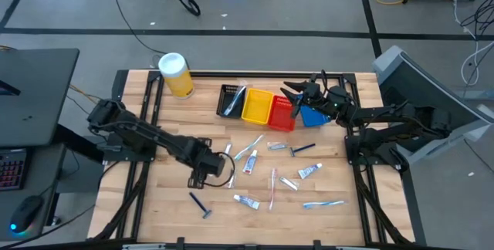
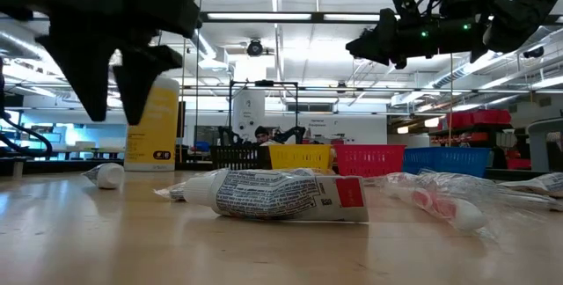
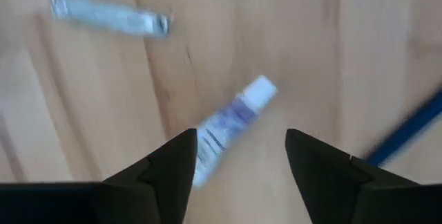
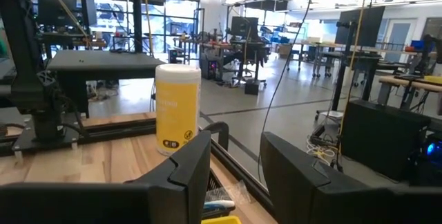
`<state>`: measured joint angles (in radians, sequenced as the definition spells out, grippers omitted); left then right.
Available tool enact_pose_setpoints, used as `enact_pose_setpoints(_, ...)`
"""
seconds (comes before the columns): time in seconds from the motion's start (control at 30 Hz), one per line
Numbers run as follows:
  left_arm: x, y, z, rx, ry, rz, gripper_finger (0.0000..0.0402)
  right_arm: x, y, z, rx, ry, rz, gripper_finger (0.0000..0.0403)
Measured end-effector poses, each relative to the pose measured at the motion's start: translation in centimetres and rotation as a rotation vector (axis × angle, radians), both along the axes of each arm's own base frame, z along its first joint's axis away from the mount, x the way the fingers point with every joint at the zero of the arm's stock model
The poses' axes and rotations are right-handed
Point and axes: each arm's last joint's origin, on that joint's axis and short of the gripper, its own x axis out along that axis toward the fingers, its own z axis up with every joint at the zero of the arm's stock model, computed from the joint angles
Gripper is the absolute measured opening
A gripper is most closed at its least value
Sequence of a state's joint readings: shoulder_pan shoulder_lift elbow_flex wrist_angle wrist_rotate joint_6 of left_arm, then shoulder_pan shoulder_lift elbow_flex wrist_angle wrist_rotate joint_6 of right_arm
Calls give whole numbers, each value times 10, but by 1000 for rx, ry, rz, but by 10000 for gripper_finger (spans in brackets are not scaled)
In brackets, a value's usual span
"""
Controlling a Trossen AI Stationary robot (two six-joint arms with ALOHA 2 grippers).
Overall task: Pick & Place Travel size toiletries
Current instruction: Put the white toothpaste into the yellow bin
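Left end effector [image 3: 235,175] low over tabletop [image 1: 154,204], fingers spread wide, nothing held. Small white tube with blue print [image 3: 228,124] lies on wood just ahead, tail entering finger gap, cap pointing away; long axis skewed diagonal to jaw line. Left arm far nearer. Right end effector [image 1: 297,99] parted, empty, over red basket [image 1: 282,114].
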<state>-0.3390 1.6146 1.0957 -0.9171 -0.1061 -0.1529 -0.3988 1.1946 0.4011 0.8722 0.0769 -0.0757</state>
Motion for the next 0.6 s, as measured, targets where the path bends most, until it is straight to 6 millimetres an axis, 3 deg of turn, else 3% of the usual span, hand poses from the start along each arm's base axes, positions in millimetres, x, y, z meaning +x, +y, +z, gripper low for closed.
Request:
enact_pose_setpoints(0.2, 5, 9, -21, 5, 45, -107, 253, 0, 0, 0, 2, 4, 0, 136)
enact_pose_setpoints(0.6, 16, 5, -62, -12, 123, -189, 249, 0, 0, -2, 7, 16, 0, 136)
